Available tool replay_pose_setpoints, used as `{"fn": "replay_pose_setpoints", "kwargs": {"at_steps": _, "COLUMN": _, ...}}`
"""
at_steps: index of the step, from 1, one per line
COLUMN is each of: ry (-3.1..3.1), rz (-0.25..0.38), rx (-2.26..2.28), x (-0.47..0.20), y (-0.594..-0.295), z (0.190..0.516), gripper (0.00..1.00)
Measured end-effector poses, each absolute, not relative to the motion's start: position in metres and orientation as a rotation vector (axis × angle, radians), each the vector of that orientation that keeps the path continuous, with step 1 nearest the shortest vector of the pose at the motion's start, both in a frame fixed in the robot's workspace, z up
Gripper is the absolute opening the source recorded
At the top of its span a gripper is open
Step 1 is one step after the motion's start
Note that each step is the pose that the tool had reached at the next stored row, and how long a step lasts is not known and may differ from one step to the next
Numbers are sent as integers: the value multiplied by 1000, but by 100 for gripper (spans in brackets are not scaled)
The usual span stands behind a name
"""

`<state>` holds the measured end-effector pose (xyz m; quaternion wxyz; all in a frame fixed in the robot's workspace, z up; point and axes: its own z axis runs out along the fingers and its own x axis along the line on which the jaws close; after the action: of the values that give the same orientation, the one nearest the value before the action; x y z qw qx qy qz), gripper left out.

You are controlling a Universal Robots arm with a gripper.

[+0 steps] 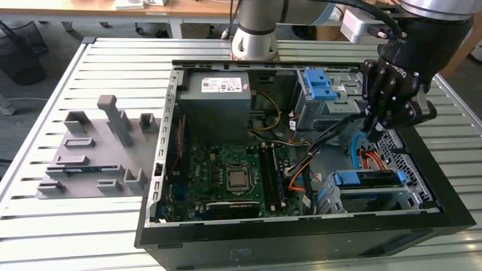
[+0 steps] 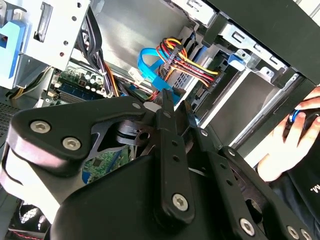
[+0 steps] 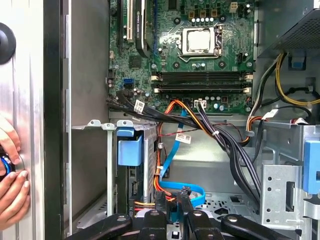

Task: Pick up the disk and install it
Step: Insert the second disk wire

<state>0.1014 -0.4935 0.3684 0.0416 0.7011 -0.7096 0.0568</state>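
The disk (image 1: 367, 179) sits in the lower drive bay, its blue carrier level with the cage, so the pick-up looks done and the install looks finished or nearly so. Whether it has latched home I cannot tell. It lies below the gripper (image 1: 374, 134) and a little off to one side, near but apart from it. In the first wrist view the carrier's blue end (image 3: 129, 146) stands out from the cage, beyond the gripper's tip (image 3: 172, 219). The arm reaches over the open case with the gripper pointing straight down into the space above the bay, among loose cables (image 3: 172, 192). I cannot tell whether the gripper is open or closed. A person's hand (image 3: 10, 175) is beside the case, well apart from the gripper
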Motion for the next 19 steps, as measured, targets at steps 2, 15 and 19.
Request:
{"fn": "replay_pose_setpoints", "kwargs": {"at_steps": 2, "ry": -2172, "rz": 174, "rx": 2146, "x": 101, "y": -494, "z": 368, "gripper": 24}}
{"fn": "replay_pose_setpoints", "kwargs": {"at_steps": 15, "ry": -2169, "rz": 180, "rx": 2142, "x": 101, "y": -494, "z": 364, "gripper": 16}}
{"fn": "replay_pose_setpoints", "kwargs": {"at_steps": 19, "ry": -2196, "rz": 132, "rx": 2167, "x": 101, "y": -496, "z": 363, "gripper": 16}}
